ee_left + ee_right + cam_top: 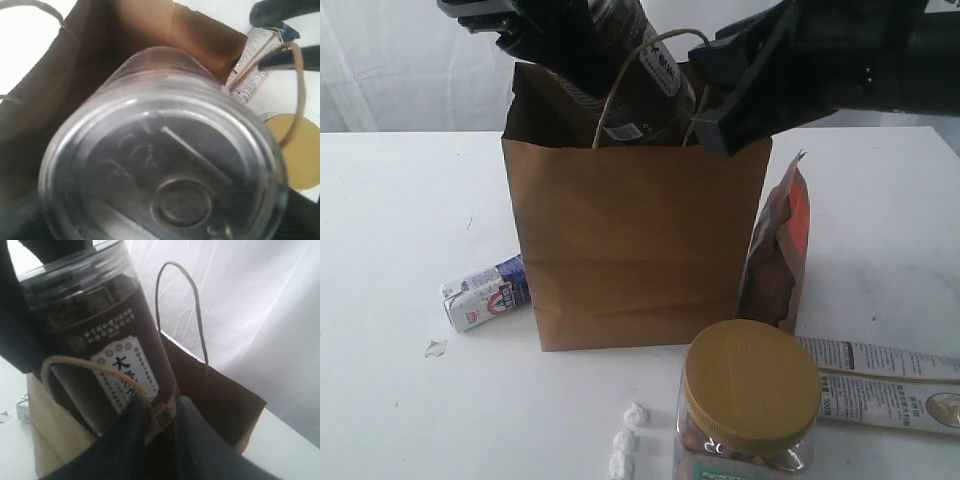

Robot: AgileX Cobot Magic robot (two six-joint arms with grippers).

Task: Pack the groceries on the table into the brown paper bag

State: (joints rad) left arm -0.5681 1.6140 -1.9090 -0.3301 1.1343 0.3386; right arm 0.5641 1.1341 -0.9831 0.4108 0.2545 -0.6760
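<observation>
Brown paper bag (pixel 635 250): plain kraft brown, tan loop handles. Dark can (pixel 625 55): near-black body, white label with dark characters, clear lid (pixel 165 165). Carton (pixel 485 293): white-blue, red mark. Pouch (pixel 782 250): brown, orange patch. Jar lid (pixel 751 385): gold. Packet (pixel 885 385): white, grey print. Desk (pixel 400 230): white.

A can (pixel 630 95) leans into the bag (pixel 640 240) (carton (pixel 485 292) left, pouch (pixel 782 255) right).

A: What's hanging behind the table (pixel 390 200)?
B: White curtain (pixel 380 70), draping in soft vertical folds, running across the whole bkgd.
A: Light?
B: Bright, diffuse; the fabric's glowing pale. Tabletop's looking flat white w/ a few small specks, spreading wide to both sides, and shadows on it are falling soft and faint.
</observation>
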